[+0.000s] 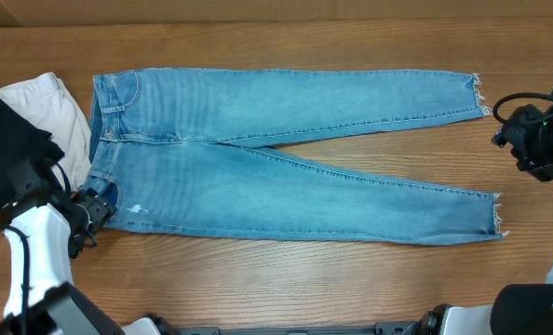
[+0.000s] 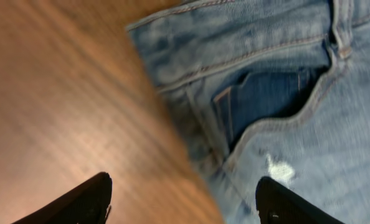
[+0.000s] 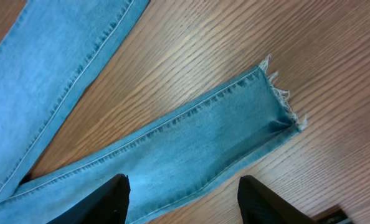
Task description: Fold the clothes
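Left gripper point(image 2: 184, 202) open, empty, over jeans point(image 1: 286, 191) waist corner; right gripper point(image 3: 185, 200) likewise near hem

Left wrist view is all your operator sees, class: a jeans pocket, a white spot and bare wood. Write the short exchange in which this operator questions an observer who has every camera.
Operator: Are the jeans folded yet?
Observer: No. The jeans lie flat at full length, with the legs spread apart in a narrow V.
Operator: Where is the right gripper?
Observer: The right gripper hangs open above one leg, near its frayed hem.
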